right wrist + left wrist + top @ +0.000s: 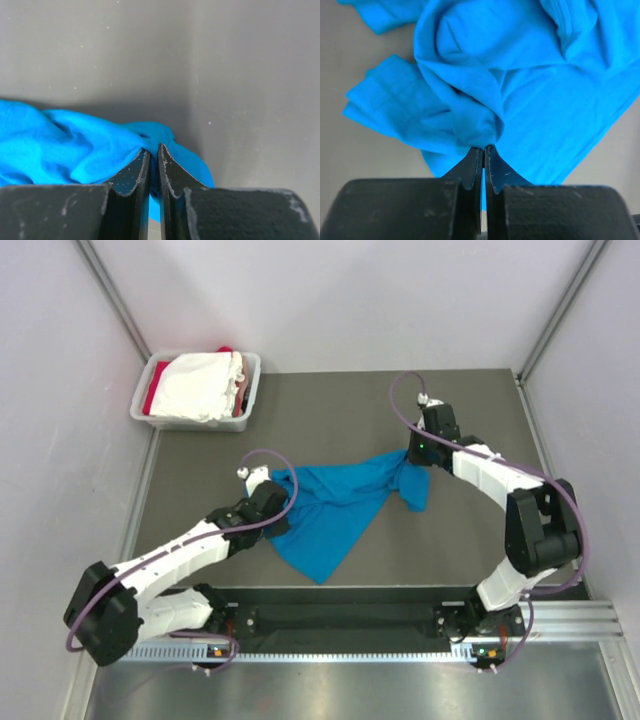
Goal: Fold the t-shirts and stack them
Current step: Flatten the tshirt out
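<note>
A bright blue t-shirt (335, 510) lies crumpled and stretched across the middle of the table. My left gripper (280, 502) is shut on its left edge; in the left wrist view the gripper (484, 148) pinches a bunched fold of the blue t-shirt (520, 75). My right gripper (412, 462) is shut on its right end; in the right wrist view the gripper (152, 150) clamps the blue t-shirt (65, 145). A white t-shirt (200, 385) and a red one (152, 398) lie in the tub.
A pale grey plastic tub (250, 375) stands at the back left corner of the dark table (330, 410). Pale walls close in on the left, the right and the back. A metal rail (560, 620) runs along the near edge.
</note>
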`<move>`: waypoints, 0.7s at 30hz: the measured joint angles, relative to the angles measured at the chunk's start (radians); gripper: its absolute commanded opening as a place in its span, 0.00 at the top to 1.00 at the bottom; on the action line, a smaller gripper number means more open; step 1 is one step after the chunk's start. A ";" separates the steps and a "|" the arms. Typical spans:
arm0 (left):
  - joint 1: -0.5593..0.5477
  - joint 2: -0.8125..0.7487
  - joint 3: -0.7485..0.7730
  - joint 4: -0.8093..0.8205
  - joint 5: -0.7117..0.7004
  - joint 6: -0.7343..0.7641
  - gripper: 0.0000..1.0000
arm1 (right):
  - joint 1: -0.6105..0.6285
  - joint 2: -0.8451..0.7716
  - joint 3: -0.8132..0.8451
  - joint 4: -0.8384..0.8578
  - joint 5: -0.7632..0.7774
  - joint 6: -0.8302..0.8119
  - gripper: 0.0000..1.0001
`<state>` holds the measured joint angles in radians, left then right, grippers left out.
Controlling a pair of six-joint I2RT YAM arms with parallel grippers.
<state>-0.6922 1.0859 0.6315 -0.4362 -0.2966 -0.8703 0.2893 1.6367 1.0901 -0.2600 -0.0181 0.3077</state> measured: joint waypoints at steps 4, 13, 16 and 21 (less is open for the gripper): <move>-0.005 0.051 0.008 -0.005 -0.027 0.006 1.00 | -0.015 -0.083 -0.055 -0.023 0.020 0.009 1.00; 0.320 0.082 0.212 0.034 -0.063 0.166 1.00 | -0.171 -0.473 -0.174 -0.211 0.103 0.070 0.99; 0.356 0.107 0.206 0.053 -0.048 0.185 1.00 | -0.271 -0.546 -0.251 -0.222 0.075 0.106 0.95; 0.351 0.126 0.117 0.060 0.023 0.190 1.00 | -0.355 -0.459 -0.325 -0.274 0.027 0.114 0.61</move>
<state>-0.3416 1.2121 0.7483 -0.3767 -0.2733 -0.6807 -0.0654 1.1778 0.7654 -0.5335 0.0086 0.4221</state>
